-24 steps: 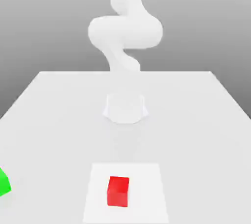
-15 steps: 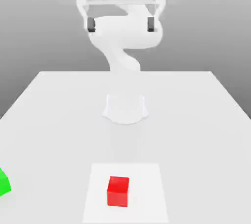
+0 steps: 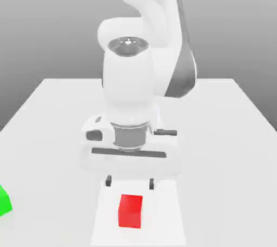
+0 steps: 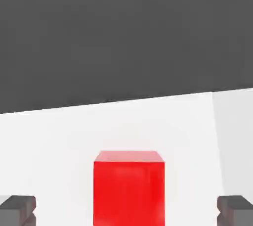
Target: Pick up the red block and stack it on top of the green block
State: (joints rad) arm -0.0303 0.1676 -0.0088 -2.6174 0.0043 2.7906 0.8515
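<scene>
The gripper [image 3: 130, 182], fingers spread wide, hangs just behind the red block [image 3: 130, 210], while the green block [image 3: 4, 201] is cut off at the exterior view's left edge.

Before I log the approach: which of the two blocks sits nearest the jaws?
The red block, just below the open gripper on the paler patch. The green block lies far off at the exterior view's left edge.

Bright red block [image 3: 130, 211] sitting on a paler white square patch [image 3: 167, 213] of the white table [image 3: 48, 127]. Green block [image 3: 4, 201] is vivid lime. Arm's [image 3: 132, 86] glossy white, gripper [image 3: 130, 182] fingertips dark grey, backdrop plain grey.
</scene>
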